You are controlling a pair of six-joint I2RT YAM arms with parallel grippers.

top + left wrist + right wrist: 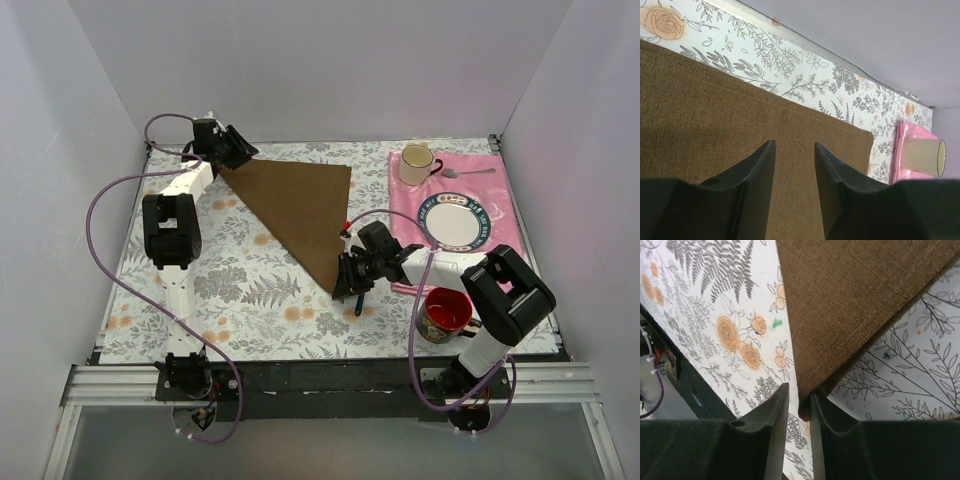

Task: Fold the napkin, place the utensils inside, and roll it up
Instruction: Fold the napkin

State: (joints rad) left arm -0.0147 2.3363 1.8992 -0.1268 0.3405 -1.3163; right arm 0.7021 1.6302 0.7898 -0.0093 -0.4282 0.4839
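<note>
So the napkin [300, 205] is already folded into a triangle and laid flat on the flowery counter [230, 290]. One edge runs along the back and the sharp tip is pointed toward the near side.

The left fingers [762, 160] are parked over its far-left corner. A modest gap is kept between them, nothing is held, and only brown cloth is seen through the gap. The cloth isn't actually touched.

The right fingers [777, 405] are set at the near tip. They're only narrowly parted and the napkin's point is tucked into the gap. A sliver of counter is seen beside it, so it doesn't look clamped.

Off to the right, a pink placemat [500, 215] is loaded with a plate [440, 203], a cream mug [415, 165] and a silver spoon [470, 172]. A red mug [445, 312] is sat near the right arm's base.
</note>
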